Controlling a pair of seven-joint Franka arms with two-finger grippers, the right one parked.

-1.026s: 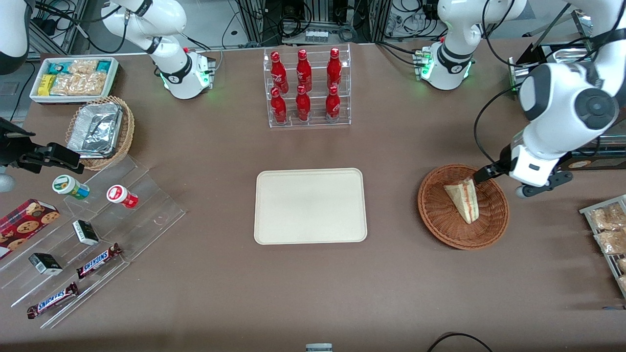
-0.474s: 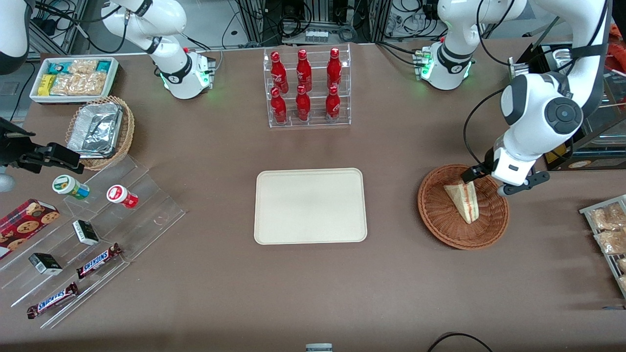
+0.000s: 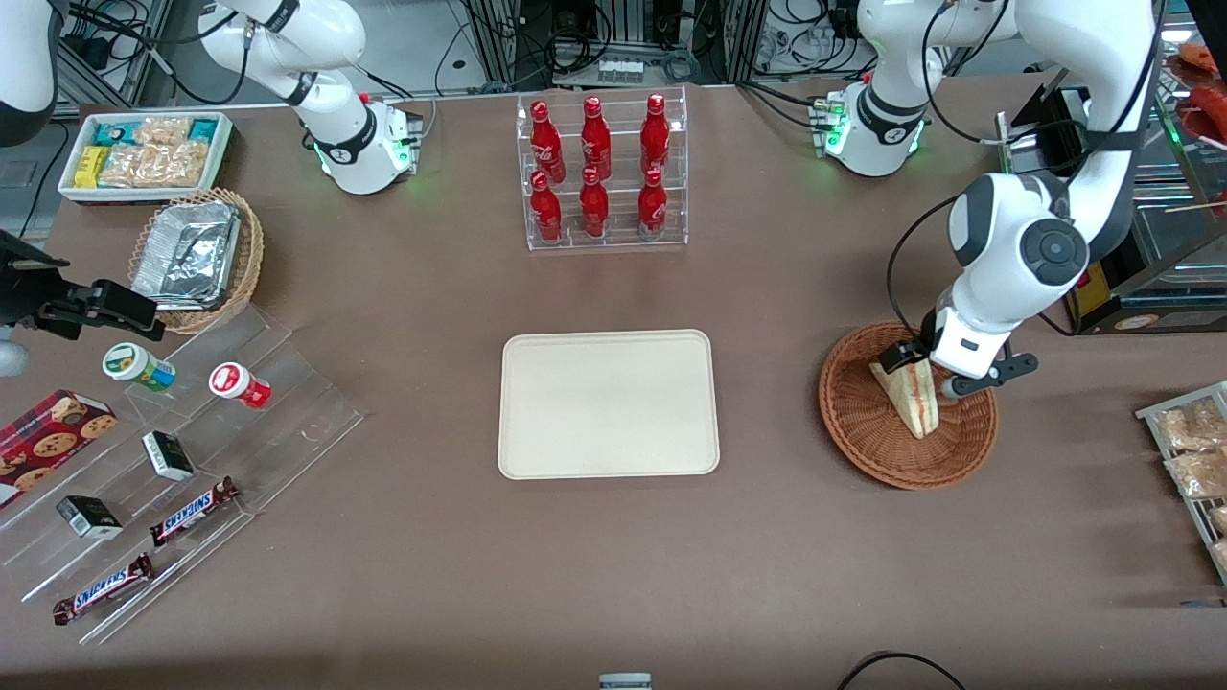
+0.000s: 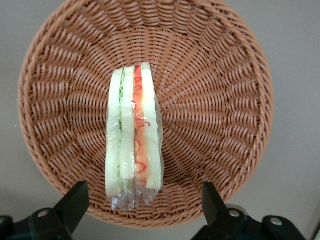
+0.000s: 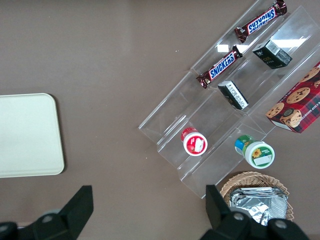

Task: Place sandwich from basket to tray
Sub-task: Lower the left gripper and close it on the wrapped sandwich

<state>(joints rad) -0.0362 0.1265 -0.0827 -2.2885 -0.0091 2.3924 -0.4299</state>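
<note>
The sandwich, a clear-wrapped white-bread wedge with red and green filling, lies in the round reddish-brown wicker basket toward the working arm's end of the table. My left gripper is open and hovers above the sandwich's wide end, a finger on each side, not touching it. In the left wrist view the sandwich stands on edge in the basket, and the gripper straddles its wrapped end. The cream tray lies bare at the table's middle and also shows in the right wrist view.
A clear rack of red bottles stands farther from the camera than the tray. A wire rack of snack packets lies at the table edge beside the basket. A clear stepped stand with small goods lies toward the parked arm's end.
My left gripper has moved down closer above the sandwich's wide end. The sandwich and basket have not moved.
</note>
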